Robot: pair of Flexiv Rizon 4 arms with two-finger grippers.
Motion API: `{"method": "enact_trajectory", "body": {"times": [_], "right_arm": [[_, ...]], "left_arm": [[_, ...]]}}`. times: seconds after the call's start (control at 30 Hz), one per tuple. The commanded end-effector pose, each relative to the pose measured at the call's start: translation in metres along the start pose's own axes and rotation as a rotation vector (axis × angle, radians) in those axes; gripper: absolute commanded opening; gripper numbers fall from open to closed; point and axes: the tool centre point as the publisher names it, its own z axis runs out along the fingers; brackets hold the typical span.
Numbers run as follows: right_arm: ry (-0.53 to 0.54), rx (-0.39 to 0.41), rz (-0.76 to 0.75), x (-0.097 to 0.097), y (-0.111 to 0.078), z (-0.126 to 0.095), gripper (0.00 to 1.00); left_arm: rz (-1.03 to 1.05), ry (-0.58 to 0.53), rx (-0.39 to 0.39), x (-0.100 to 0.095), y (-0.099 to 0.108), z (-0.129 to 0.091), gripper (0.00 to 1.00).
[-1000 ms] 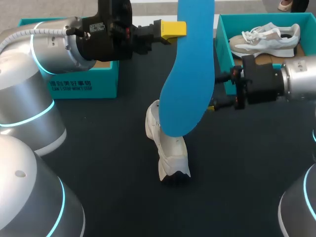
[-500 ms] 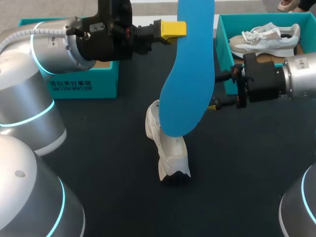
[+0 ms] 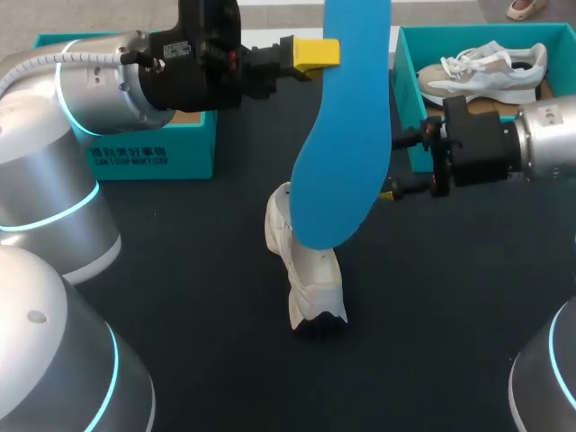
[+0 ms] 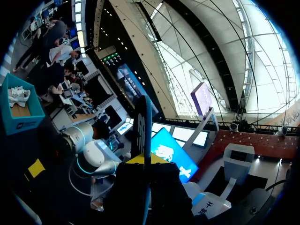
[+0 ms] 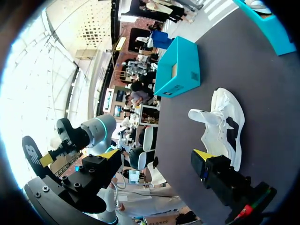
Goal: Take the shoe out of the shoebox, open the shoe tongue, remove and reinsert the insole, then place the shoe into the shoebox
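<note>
Insole (image 3: 346, 135) hangs pinched by left fingers (image 3: 315, 52) above shoe (image 3: 306, 270), bench (image 3: 180, 270) middle. Looks light, bendy; pinch flat faces. Right fingers (image 5: 202, 155) wide, empty.

A dark, matte table (image 3: 180, 297) carries 3 things directly. 1 white shoe (image 3: 310, 274) sits near the middle, well apart from both boxes; in the right wrist view it stands on its sole, with a dark panel along its flank (image 5: 220, 124). 1 teal shoebox (image 3: 153, 153) stands at the far left of the table, its open top showing a brown inside. A 2nd teal shoebox (image 3: 407, 99) stands at the far right corner.
</note>
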Motion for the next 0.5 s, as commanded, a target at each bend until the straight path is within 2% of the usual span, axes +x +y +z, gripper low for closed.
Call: {"method": "enact_trajectory", "body": {"times": [0.03,0.07,0.13,0.27,0.3,0.33,0.5], "right_arm": [[0.0,-0.001,0.0,0.0,0.0,0.002,1.0],[0.0,-0.001,0.0,0.0,0.0,0.002,1.0],[0.0,-0.001,0.0,0.0,0.0,0.002,1.0],[0.0,-0.001,0.0,0.0,0.0,0.002,1.0],[0.0,-0.001,0.0,0.0,0.0,0.002,1.0],[0.0,-0.001,0.0,0.0,0.0,0.002,1.0],[0.0,-0.001,0.0,0.0,0.0,0.002,1.0]], "left_arm": [[0.098,-0.018,-0.063,-0.004,0.012,-0.01,0.0],[0.161,-0.016,-0.087,-0.005,0.014,-0.014,0.0],[0.178,0.023,-0.026,-0.006,0.017,-0.021,0.0],[0.397,0.003,-0.075,-0.021,0.031,-0.038,0.0],[0.519,0.002,-0.099,-0.027,0.036,-0.043,0.0],[0.553,0.002,-0.112,-0.03,0.038,-0.045,0.0],[0.981,0.015,-0.292,-0.047,0.046,-0.059,0.0]]}}
